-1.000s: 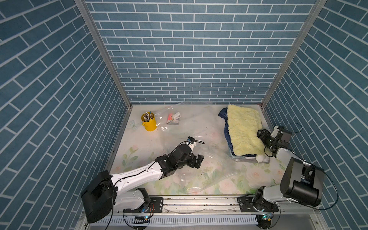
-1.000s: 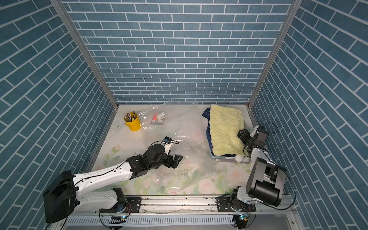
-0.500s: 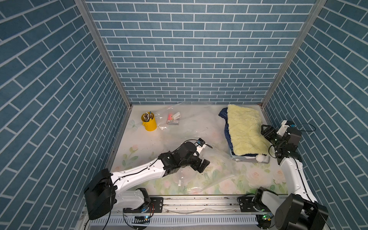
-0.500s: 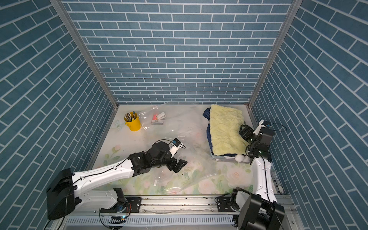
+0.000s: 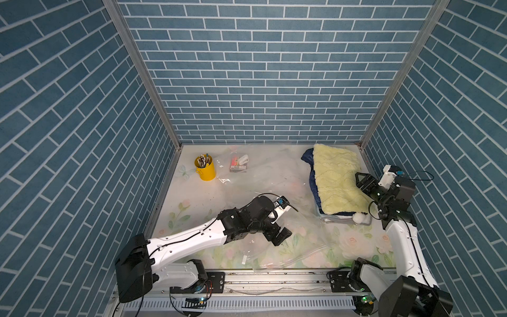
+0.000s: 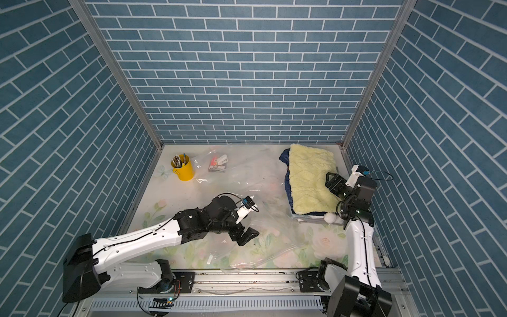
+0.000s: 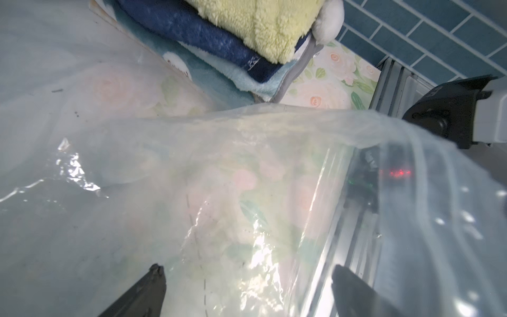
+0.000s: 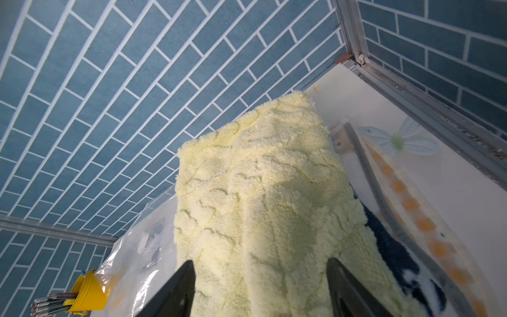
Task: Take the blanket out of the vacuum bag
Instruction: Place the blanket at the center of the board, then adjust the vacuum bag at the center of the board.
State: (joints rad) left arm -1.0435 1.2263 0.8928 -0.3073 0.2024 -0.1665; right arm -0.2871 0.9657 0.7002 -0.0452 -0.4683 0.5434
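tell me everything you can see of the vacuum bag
The vacuum bag is large, clear, crinkly plastic, lying empty and mostly flat on the floral table from beside the yellow cup to the front rail. A printed card with a white piece shows at its far end. Its near edge billows up under the open left end effector. The blanket stack sits at its right.

Cannot trace the full outline of the bag [image 5: 263, 175] in both top views: clear film, lost against the floral surface [image 5: 192, 197]. Cannot read the print on the packet [image 5: 237, 167] under it at 11 o'clock: too small. See only the tips of the left end effector [image 7: 248, 270] in the left wrist view, rest cut by the edge; likewise the right end effector [image 8: 260, 262] and the cup [image 8: 87, 296] in the right wrist view. Cannot count the layers [image 5: 311, 178] beneath the blanket [image 5: 336, 178] at 2 o'clock: mostly covered.
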